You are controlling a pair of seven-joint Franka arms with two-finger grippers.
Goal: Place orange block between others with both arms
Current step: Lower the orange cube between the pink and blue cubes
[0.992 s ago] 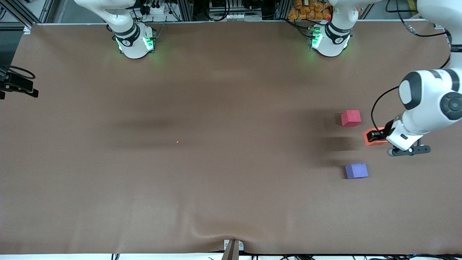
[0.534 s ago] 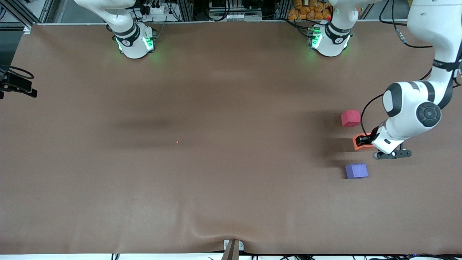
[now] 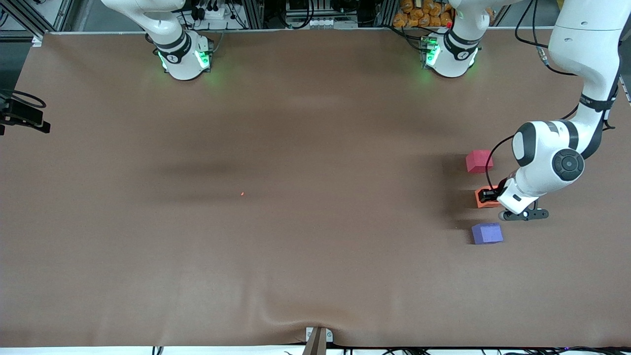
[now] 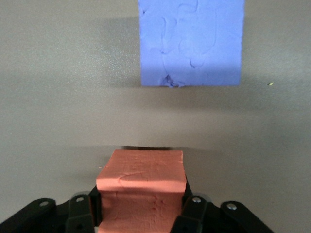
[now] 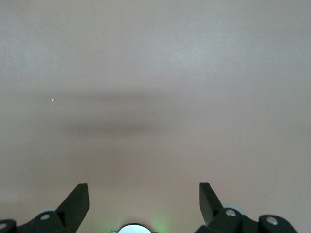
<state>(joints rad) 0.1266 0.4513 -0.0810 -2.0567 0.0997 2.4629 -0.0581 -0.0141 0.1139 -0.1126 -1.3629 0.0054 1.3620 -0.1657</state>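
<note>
The orange block (image 3: 480, 198) sits in my left gripper (image 3: 488, 195), low over the table in the gap between the red-pink cube (image 3: 479, 161) and the purple cube (image 3: 487, 233). I cannot tell whether it touches the mat. In the left wrist view the left gripper (image 4: 142, 208) is shut on the orange block (image 4: 142, 180), with the purple cube (image 4: 189, 41) a short way off and apart from it. In the right wrist view my right gripper (image 5: 144, 194) is open over bare mat, holding nothing. It shows at the left edge of the front view, and the right arm waits.
The brown mat (image 3: 296, 236) covers the table. A tiny orange speck (image 3: 242, 193) lies mid-table. My black right gripper juts in at the right arm's end. The mat has a wrinkle at a clamp (image 3: 318, 337) on the edge nearest the front camera.
My left gripper has carried the orange block in from the left arm's end of the table, into the gap between the red-pink and purple cubes. Both cubes stayed put.
</note>
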